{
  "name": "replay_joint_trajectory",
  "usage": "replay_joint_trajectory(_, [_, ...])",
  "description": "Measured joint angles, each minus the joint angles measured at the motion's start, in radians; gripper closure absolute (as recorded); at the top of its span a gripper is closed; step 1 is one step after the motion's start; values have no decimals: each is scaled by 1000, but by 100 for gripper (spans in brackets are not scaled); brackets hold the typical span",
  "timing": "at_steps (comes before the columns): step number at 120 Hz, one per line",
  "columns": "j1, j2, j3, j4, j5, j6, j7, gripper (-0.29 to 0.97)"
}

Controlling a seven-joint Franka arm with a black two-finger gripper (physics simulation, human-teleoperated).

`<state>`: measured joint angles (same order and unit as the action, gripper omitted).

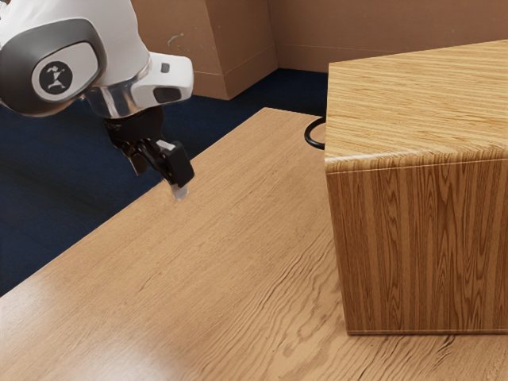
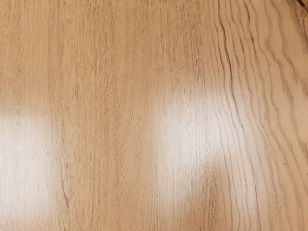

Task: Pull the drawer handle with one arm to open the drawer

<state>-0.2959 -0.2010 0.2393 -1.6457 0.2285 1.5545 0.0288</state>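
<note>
White-and-grey Franka arm (image 1: 87,59) comes in from the exterior view's upper left, w/ the black two-finger gripper (image 1: 175,186) hanging nose-down and a bit tilted toward the exterior view's right, above the light oak-grain wooden table (image 1: 198,286). It's clear of the tabletop, not touching anything, nothing in it. Can't tell from this angle whether the claw is apart or together; it's seen side-on and dark against dark. The big box-shaped wooden drawer cabinet (image 1: 417,238), striped oak veneer, stands on the table at the exterior view's right. The thin black curved drawer handle (image 1: 311,136) pokes out as a small loop from the cabinet's far side, the side facing the exterior view's left, just under the top edge; most of the loop is hidden behind the cabinet corner. Drawer front itself isn't visible, so open vs shut: can't tell. Gripper and handle are well apart, w/ bare tabletop between them, and the gripper sits lower in the pic than the handle. Dark navy floor (image 1: 55,198) beyond the table edge, brown cardboard-coloured walls (image 1: 238,40) at the back. Wrist cam looks straight down on the table (image 2: 96,96): wood grain w/ two pale glare patches (image 2: 185,130).
</note>
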Motion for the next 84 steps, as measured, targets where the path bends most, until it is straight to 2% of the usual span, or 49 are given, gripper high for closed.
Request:
replay_joint_trajectory(15, [3,22,10,4,-24,97,2,0])
replay_joint_trajectory(31, [31,132,68,4,-218,333,-41,0])
replay_joint_trajectory(53, [69,256,64,120,-393,511,-133,0])
replay_joint_trajectory(69, [54,332,30,210,-447,574,-184,0])
replay_joint_trajectory(84, [105,365,-42,236,-470,605,-222,0])
